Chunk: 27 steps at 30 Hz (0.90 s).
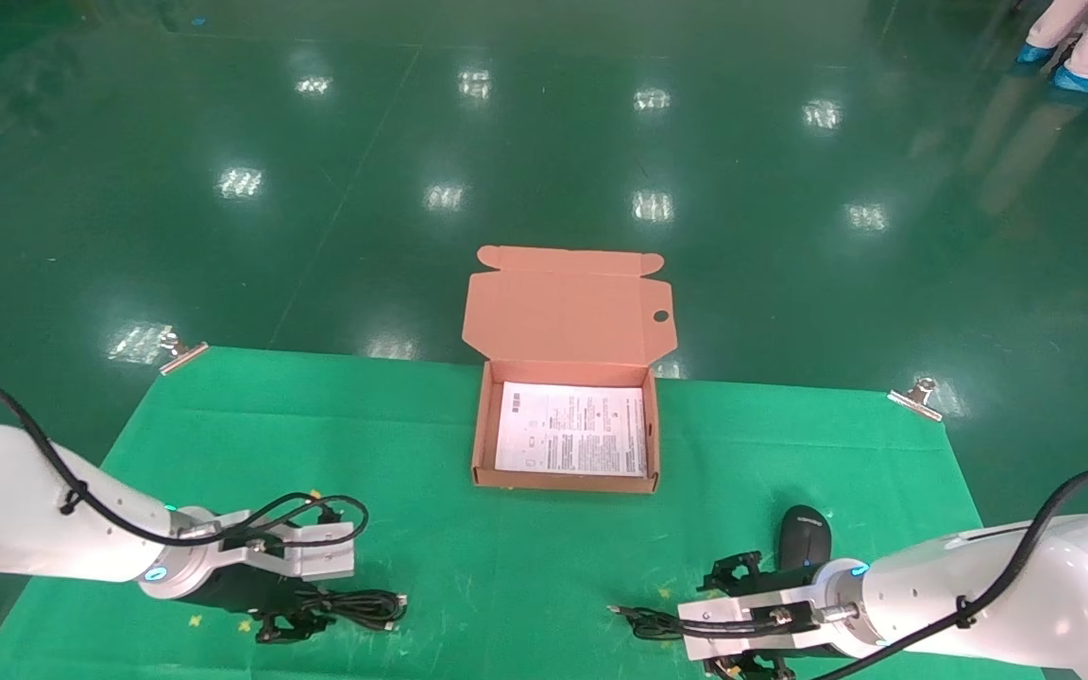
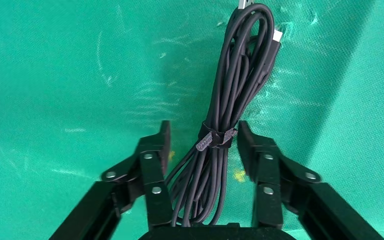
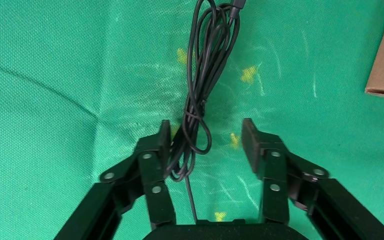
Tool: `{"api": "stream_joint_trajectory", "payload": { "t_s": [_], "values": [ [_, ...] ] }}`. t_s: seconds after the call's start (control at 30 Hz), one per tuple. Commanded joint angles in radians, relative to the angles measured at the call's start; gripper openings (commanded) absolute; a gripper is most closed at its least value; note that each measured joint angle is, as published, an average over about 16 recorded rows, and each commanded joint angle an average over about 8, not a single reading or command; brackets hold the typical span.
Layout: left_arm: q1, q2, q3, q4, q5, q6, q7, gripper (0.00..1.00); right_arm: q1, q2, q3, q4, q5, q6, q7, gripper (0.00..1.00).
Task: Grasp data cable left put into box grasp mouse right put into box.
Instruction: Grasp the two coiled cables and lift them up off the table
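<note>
Left hand [image 2: 200, 142] low over the worktop [image 1: 176, 425] near its front left, fingers apart, straddling the data cable [image 2: 225, 110], which lies flat on the green cloth between them, not clamped. Right hand [image 3: 206, 137] at front right, fingers spread over the mouse's cord [image 3: 200, 100]; mouse [image 1: 805, 536] just beside that arm. Box [image 1: 481, 425] open at centre, well apart from both, printed sheet [image 1: 572, 430] inside.

Right arm covers the mouse's [image 1: 805, 538] near end; data cable's [image 2: 230, 115] plug cropped.
</note>
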Motion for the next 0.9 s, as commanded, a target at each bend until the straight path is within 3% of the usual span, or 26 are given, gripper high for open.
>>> {"api": "stream_joint_trajectory", "payload": {
  "t_s": [0.03, 0.9],
  "values": [
    [0.000, 0.000, 0.000, -0.001, 0.000, 0.000, 0.000, 0.00, 0.000, 0.000, 0.000, 0.000, 0.000, 0.000, 0.000, 0.00],
    [-0.003, -0.006, -0.002, -0.008, -0.002, 0.005, 0.001, 0.00, 0.001, 0.002, 0.000, 0.002, 0.001, -0.002, 0.001, 0.00]
  ]
}}
